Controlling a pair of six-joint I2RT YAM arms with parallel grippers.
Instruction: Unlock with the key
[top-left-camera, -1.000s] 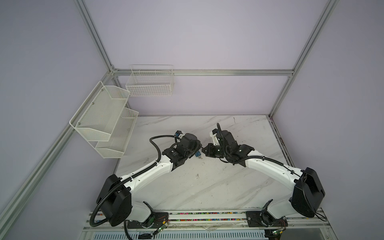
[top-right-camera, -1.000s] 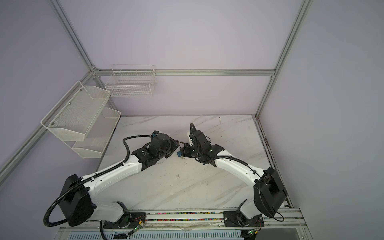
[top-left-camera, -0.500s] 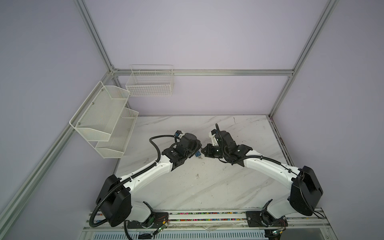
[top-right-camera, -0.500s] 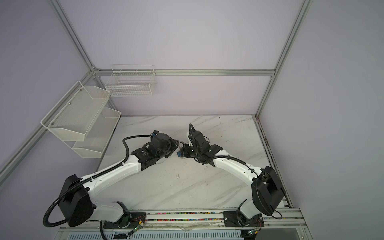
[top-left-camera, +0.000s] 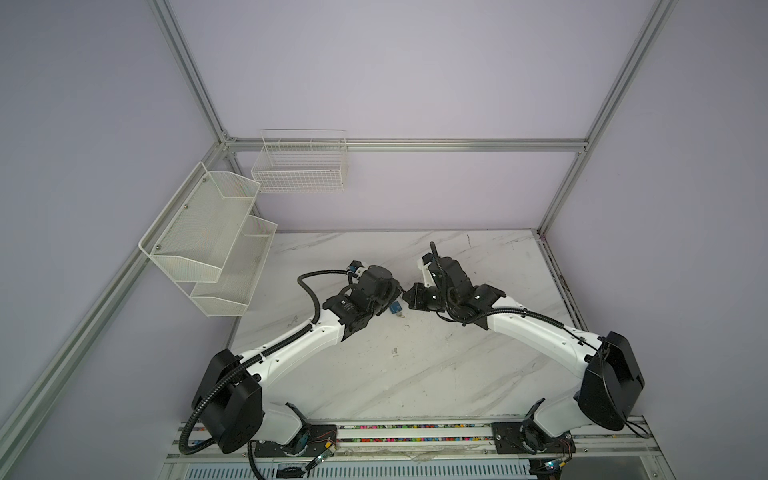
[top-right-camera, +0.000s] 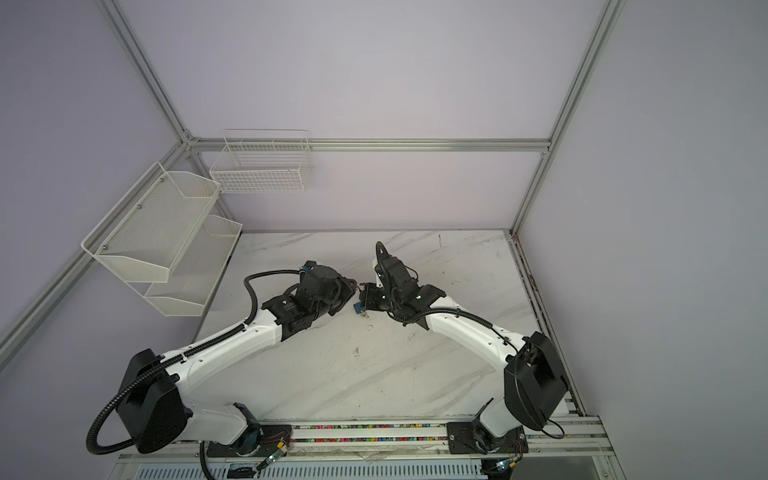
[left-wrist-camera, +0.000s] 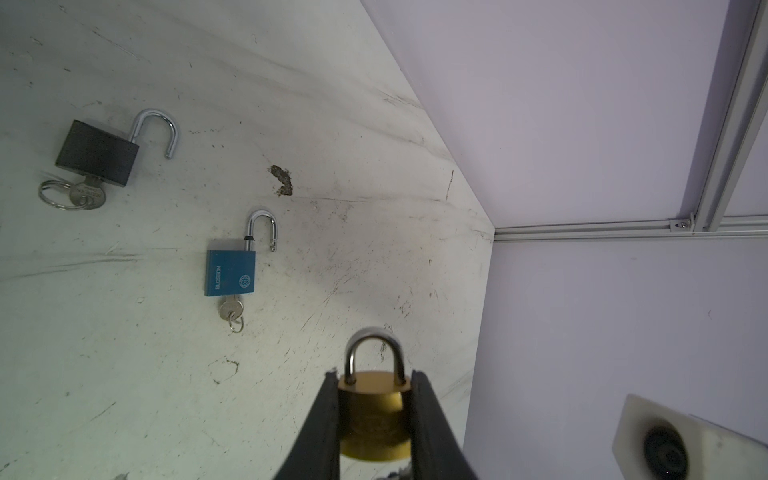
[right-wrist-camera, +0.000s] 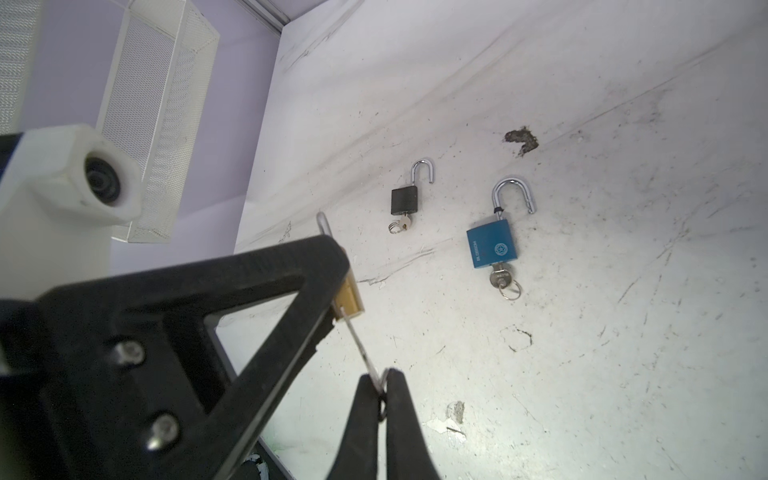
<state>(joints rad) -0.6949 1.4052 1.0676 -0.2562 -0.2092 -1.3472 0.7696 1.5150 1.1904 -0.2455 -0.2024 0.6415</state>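
A brass padlock (left-wrist-camera: 374, 415) with its steel shackle closed hangs above the table, and my left gripper (left-wrist-camera: 374, 376) is shut on its body. From the right wrist view the same brass padlock (right-wrist-camera: 350, 296) peeks out beside the left gripper's black finger (right-wrist-camera: 208, 311). My right gripper (right-wrist-camera: 382, 380) is shut on the thin silver key (right-wrist-camera: 361, 345). The key's blade reaches up to the padlock's underside, and how deep it sits is hidden. In both top views the left gripper (top-left-camera: 395, 291) (top-right-camera: 352, 289) and right gripper (top-left-camera: 411, 297) (top-right-camera: 365, 297) meet at mid-table.
On the marble table (top-left-camera: 415, 374) below lie a blue padlock (left-wrist-camera: 230, 272) (right-wrist-camera: 492, 247) and a black padlock (left-wrist-camera: 97, 153) (right-wrist-camera: 404, 199), each with shackle open and key inserted. White mesh shelves (top-left-camera: 208, 241) and a wire basket (top-left-camera: 299, 166) hang on the left and back walls.
The right arm has edged slightly to the left, toward the left gripper. Both grips look unchanged.
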